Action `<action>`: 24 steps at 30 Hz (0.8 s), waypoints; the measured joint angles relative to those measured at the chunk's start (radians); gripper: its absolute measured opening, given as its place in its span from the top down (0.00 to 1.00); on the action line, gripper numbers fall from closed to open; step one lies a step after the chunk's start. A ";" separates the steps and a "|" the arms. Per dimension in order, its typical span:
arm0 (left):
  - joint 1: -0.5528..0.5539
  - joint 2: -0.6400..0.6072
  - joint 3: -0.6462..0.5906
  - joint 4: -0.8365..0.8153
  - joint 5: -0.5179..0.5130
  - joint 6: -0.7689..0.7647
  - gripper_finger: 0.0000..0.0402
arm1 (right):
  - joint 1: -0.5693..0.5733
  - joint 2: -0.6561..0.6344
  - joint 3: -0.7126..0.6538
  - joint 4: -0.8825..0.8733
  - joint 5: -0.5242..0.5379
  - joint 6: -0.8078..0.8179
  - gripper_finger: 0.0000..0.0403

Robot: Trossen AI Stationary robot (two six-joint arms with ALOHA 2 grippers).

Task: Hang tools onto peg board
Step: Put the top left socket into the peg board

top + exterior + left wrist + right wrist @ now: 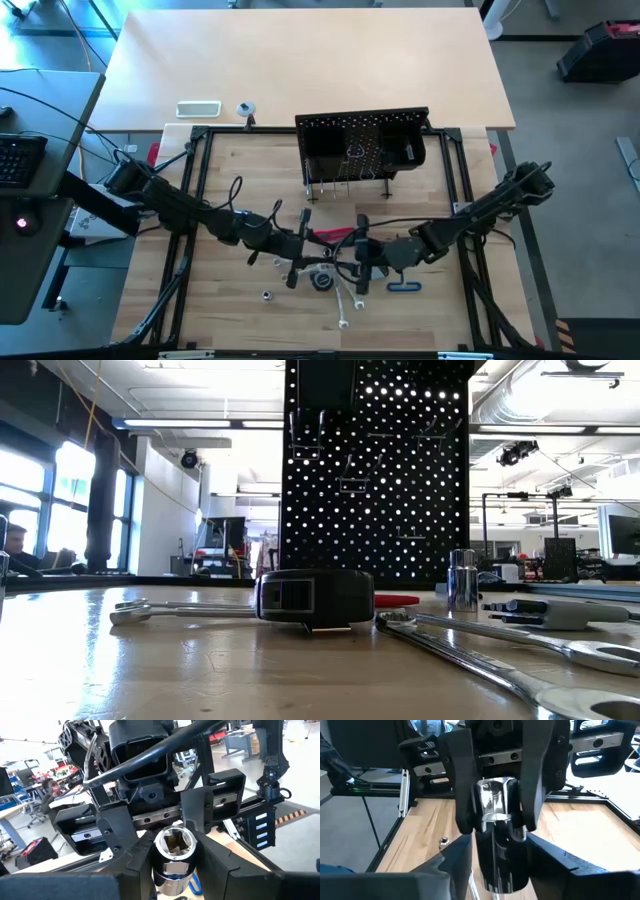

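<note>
A silver socket (172, 852) hangs above the table's middle, upright, with its square hole up. My left gripper (172, 877) is shut on it, reaching level from the table's left (322, 252). My right gripper (500, 870) faces it from the right (347, 256), open, with its fingers on either side of the same socket. The black peg board (365, 150) stands on short legs behind them. It fills the back of the low view (378, 470), where neither gripper shows. Wrenches (345, 300), a red-handled tool (335, 237) and a blue-ended key (403, 287) lie on the table below. My left gripper pinches the socket's round side (495, 812) between its two fingers (462, 795). The fingers come level from the table's left. The socket stands upright in the hold, clear of the table. My right gripper's fingers (547, 865) flank the socket; I cannot tell whether they touch it.
A black tape measure (315, 598) lies near the table's front, with long wrenches (180, 610) (480, 645) on both sides of it and another socket (462, 585) standing behind. A small bit (267, 295) lies front left. A black tubular frame (200, 200) borders the work area.
</note>
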 joint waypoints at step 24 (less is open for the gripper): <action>-0.004 -0.044 0.001 -0.018 -0.047 0.021 0.47 | 0.048 -0.039 0.013 -0.089 0.066 0.011 0.72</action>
